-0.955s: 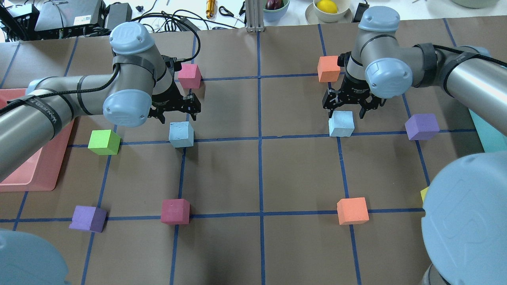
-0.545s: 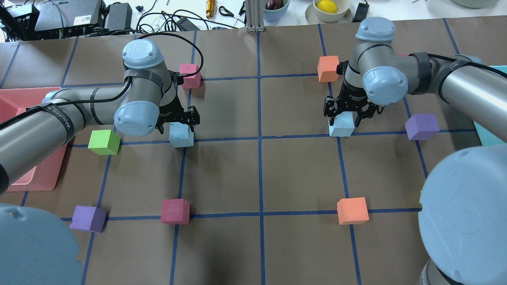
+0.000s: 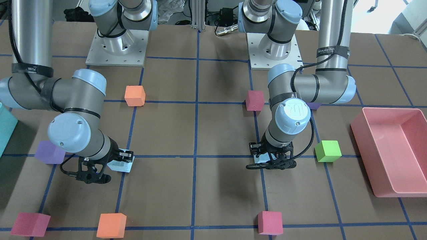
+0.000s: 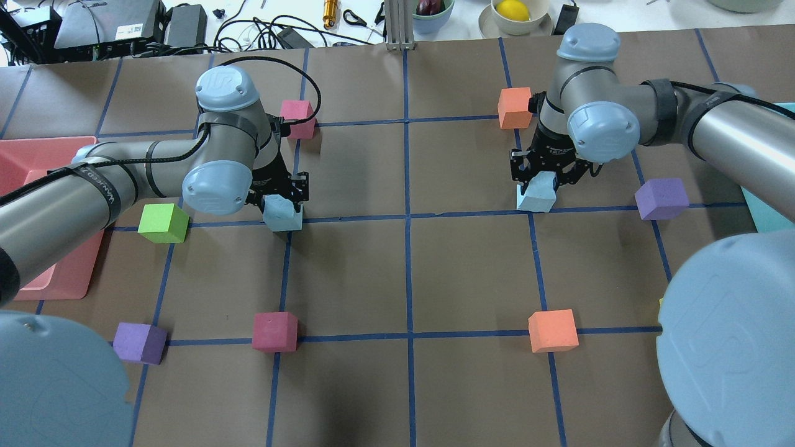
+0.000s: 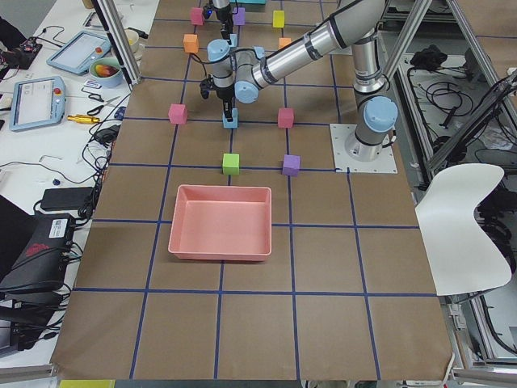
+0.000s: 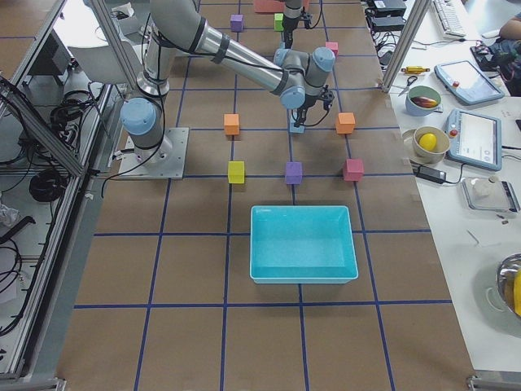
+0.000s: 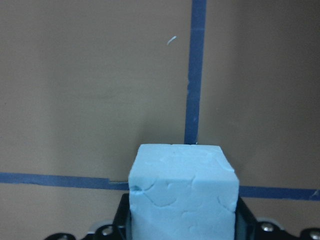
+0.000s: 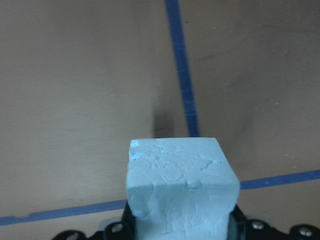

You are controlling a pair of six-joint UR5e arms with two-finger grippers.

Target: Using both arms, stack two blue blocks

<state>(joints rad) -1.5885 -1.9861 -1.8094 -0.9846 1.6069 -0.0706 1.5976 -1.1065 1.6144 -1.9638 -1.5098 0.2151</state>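
Observation:
Two pale blue blocks sit on the brown table. My left gripper (image 4: 281, 197) is down over the left blue block (image 4: 283, 217), its fingers against the block's sides. The left wrist view shows that block (image 7: 182, 195) tight between the pads. My right gripper (image 4: 548, 179) is down over the right blue block (image 4: 535, 198) in the same way. The right wrist view shows it (image 8: 180, 185) pressed between the fingers. In the front-facing view the left block (image 3: 261, 157) is mostly hidden by the wrist, and the right block (image 3: 122, 164) peeks out beside the right gripper.
A green cube (image 4: 163, 222) lies just left of the left block and a purple cube (image 4: 661, 198) lies right of the right block. A pink cube (image 4: 297, 118) and an orange cube (image 4: 514, 107) sit behind. A pink bin (image 4: 37, 273) is far left and a teal bin (image 4: 767, 217) far right.
The left gripper came down around its blue block, the right one stayed at about the same height at its own, and their fingers closed in against the blocks' sides. The blocks stay at their spots on the table.

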